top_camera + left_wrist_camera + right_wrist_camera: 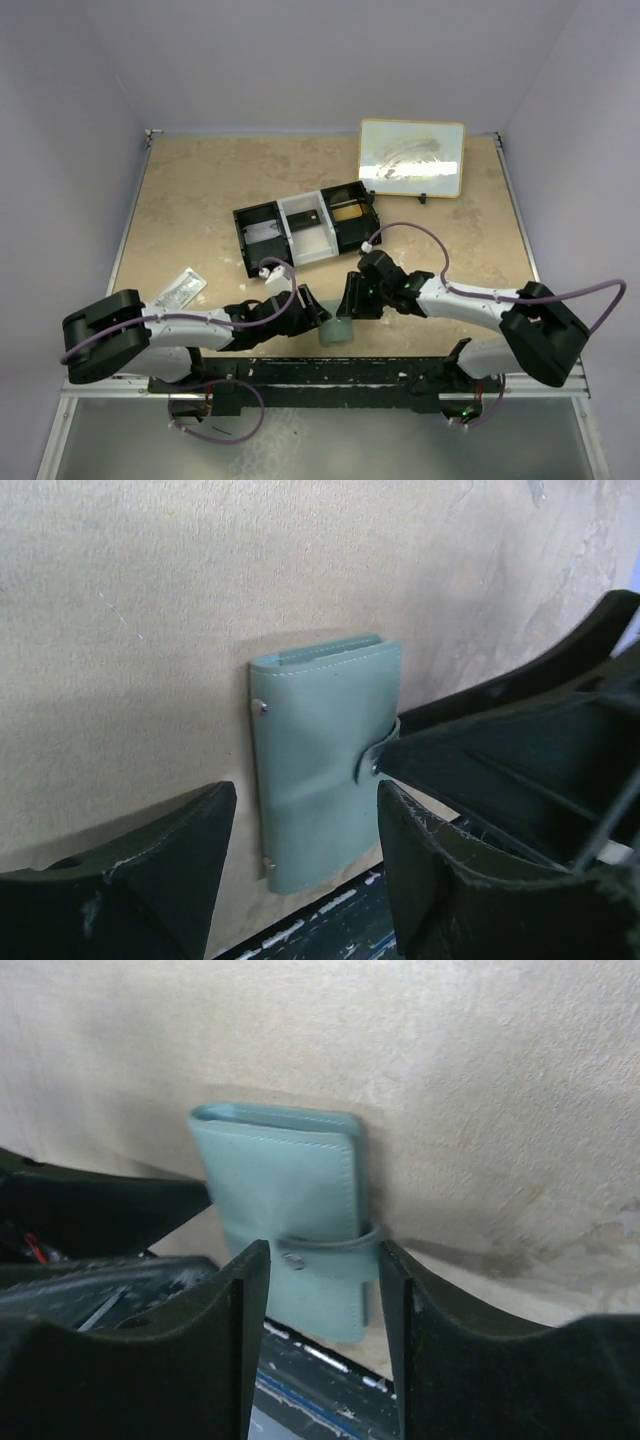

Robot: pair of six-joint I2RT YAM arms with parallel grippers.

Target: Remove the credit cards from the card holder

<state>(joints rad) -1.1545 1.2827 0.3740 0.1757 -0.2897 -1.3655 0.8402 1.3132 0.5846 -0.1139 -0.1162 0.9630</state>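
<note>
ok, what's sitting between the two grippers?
Only the card holder, folded shut. The top view shows it between the left gripper and right gripper; both wrist views agree.

1. A robot laboratory test cell.
2. Plain pale lavender panel walls (300,60) box in a bare tan tabletop (200,200).
3. Two white-and-black robot arms (190,325) with purple cables (420,228) sit on a black metal rail (330,372).

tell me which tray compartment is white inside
The middle compartment of the tray: white inside, while the left compartment and the right compartment are black.
</note>
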